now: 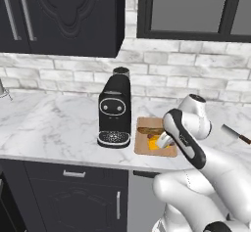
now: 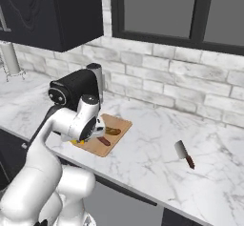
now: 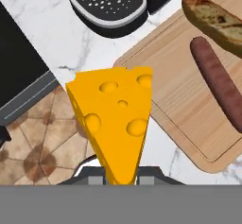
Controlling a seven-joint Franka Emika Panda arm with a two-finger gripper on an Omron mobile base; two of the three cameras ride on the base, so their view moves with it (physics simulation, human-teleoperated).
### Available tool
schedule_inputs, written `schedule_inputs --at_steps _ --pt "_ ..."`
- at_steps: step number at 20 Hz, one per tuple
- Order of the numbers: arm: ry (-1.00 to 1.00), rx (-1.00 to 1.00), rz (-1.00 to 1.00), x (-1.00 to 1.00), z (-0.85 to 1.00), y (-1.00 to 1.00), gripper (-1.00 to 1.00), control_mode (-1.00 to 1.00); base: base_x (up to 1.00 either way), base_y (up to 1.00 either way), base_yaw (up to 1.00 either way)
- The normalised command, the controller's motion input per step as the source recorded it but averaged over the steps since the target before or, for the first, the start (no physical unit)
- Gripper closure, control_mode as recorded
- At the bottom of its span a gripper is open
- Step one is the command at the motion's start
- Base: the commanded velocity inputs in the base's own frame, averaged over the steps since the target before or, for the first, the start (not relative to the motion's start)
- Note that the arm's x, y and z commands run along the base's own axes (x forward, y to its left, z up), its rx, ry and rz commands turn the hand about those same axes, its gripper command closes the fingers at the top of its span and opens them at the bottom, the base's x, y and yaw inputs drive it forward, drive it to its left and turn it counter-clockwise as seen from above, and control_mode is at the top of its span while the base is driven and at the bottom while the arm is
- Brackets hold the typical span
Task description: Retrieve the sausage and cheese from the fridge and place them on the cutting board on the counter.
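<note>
White marble counter [image 1: 49,128] runs across the middle of the left base view, with black cabinets above and below and a pale brick wall behind. At centre stands a black coffee machine [image 1: 114,112], and just to its right the cutting board [image 1: 147,143] lies at the counter's front edge. The sausage [image 3: 218,82] rests on the board in the upper right of the hand view, beside a browned piece of bread [image 3: 212,20] that is cut off by the frame's edge. The gripper [image 2: 95,130] hangs over the board's near corner, closed on the cheese [image 3: 116,116], a yellow wedge with holes (its narrow end sits between the finger tips at the bottom of the hand view). Part of the wedge overhangs the counter's front edge, above the tiled floor [image 3: 38,147] at lower left. Open marble lies to the right of the board in the right base view, as far as a knife [image 2: 184,154] lying well apart from it. In the left base view the arm's white links hide the board's right side and much of the cheese.
</note>
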Motion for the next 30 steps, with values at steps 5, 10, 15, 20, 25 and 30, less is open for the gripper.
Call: schedule_inputs --at_steps 5,10,15,20,25,30 --pt "0.02 0.0 -0.06 0.51 -0.26 0.0 1.0 -1.0 0.0 0.0 0.0" --pt "0.04 0.0 -0.01 0.46 -0.31 -0.01 1.0 -1.0 0.0 0.0 0.0" --pt "0.06 0.0 0.0 0.51 -0.31 -0.05 1.0 -1.0 0.0 0.0 0.0" --pt "0.01 0.0 0.0 0.48 -0.17 -0.07 1.0 -1.0 0.0 0.0 0.0" --pt "0.0 0.0 0.0 0.24 -0.15 -0.06 1.0 -1.0 0.0 0.0 0.0" --pt "0.0 0.0 0.0 0.04 -0.25 0.0 1.0 -1.0 0.0 0.0 0.0"
